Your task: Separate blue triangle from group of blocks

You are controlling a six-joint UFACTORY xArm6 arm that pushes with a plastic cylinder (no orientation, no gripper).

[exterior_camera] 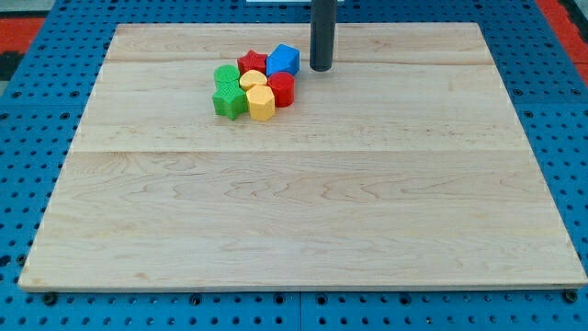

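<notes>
Camera view: the blue triangle (284,60) sits at the upper right edge of the cluster, touching the red star (252,62) and the red block (281,88). My tip (320,68) stands just to its right on the table (294,202) (this end effector is a bare rod, with nothing to open or close). Pushing leftward from here would likely drive the triangle deeper into the group, dragging the yellow blocks (258,96) and green blocks (227,90) along.

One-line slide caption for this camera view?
My tip stands just right of the blue block atop a tight cluster on the wooden board.
</notes>
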